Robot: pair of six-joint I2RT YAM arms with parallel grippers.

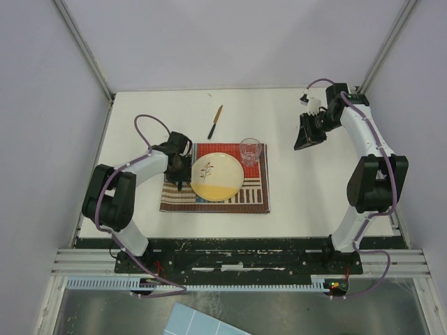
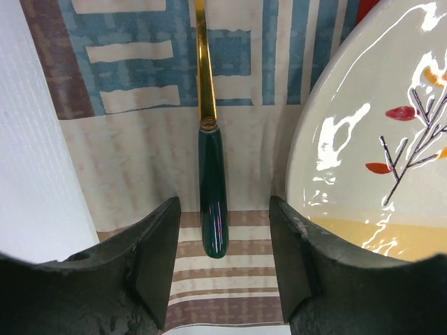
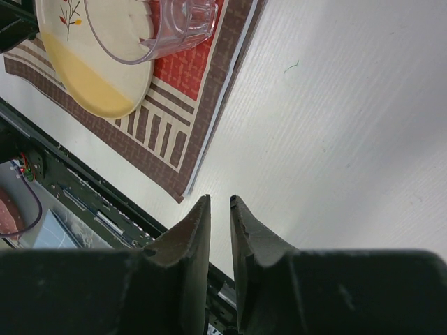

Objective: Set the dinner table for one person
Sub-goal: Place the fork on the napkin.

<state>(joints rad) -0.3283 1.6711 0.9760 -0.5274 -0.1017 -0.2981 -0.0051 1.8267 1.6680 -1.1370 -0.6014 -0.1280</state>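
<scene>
The white dinner table (image 1: 314, 195) carries a striped patchwork placemat (image 1: 248, 199). On the mat stand a cream plate with a twig pattern (image 1: 217, 176) and a clear glass (image 1: 250, 150). My left gripper (image 1: 179, 174) is low over the mat's left part, left of the plate. In the left wrist view it (image 2: 223, 209) is open, and a utensil with a green handle (image 2: 213, 192) and gold stem (image 2: 204, 63) lies on the mat between the jaws, next to the plate (image 2: 370, 139). My right gripper (image 1: 307, 132) hangs above the table's far right. It (image 3: 219, 202) is shut and empty.
A second utensil (image 1: 215, 121) with a gold and dark body lies on the bare table behind the mat. Metal rails (image 1: 237, 262) run along the near edge, by the arm bases. White walls close in the left, right and far sides. The right wrist view shows the mat's corner (image 3: 174, 146) and glass (image 3: 160, 28).
</scene>
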